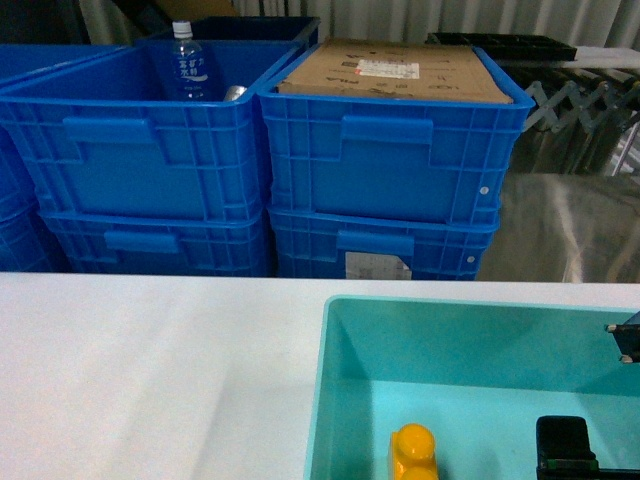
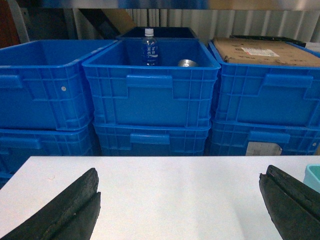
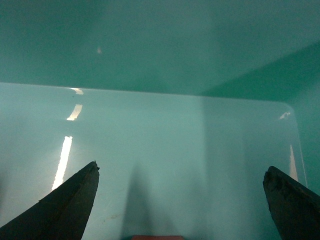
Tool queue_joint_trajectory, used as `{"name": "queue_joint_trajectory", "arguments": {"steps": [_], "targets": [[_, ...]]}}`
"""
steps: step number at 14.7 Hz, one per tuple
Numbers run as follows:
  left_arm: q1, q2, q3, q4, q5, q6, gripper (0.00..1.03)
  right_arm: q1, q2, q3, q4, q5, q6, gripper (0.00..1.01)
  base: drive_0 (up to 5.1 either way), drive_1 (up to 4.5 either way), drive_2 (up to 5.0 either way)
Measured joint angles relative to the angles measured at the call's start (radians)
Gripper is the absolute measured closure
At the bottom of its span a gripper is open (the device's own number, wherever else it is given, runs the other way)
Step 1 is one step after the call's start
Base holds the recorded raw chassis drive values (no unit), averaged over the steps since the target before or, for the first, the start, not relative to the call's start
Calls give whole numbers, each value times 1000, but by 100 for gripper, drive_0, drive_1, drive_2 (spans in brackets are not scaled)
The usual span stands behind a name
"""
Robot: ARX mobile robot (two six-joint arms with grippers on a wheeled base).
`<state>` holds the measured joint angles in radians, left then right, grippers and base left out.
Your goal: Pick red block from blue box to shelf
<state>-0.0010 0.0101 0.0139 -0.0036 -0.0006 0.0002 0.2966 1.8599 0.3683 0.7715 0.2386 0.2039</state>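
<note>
Reach stage — right gripper [image 3: 180,200] down inside the turquoise box [image 1: 330,400], fingers spread wide.

Red block [image 3: 150,237] barely shows as a sliver under the jaws, not gripped; next — lower and close. Left gripper [image 2: 180,200] spread, idle over the white table [image 2: 170,185].

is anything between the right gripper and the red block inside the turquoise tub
Nothing visible. In the right wrist view the open right gripper hangs inside the turquoise box over bare floor, and a sliver of the red block shows at the bottom edge between the fingers. The orange-yellow block sits off to the left in the head view.
</note>
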Motion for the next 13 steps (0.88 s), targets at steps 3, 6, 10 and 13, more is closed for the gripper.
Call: {"name": "queue_joint_trajectory", "arguments": {"steps": [3,6,10,13], "targets": [[0,0,0,0,0,0,5,-2,8,-22,24,-20,-14,3,0,0,0],[0,0,0,0,0,0,5,14,45,-21,34,-22,-13,3,0,0,0],[0,0,0,0,0,0,5,27,116,32,30,-14,-12,3,0,0,0],[0,0,0,0,0,0,5,31,175,77,66,19,0,3,0,0,0]]}}
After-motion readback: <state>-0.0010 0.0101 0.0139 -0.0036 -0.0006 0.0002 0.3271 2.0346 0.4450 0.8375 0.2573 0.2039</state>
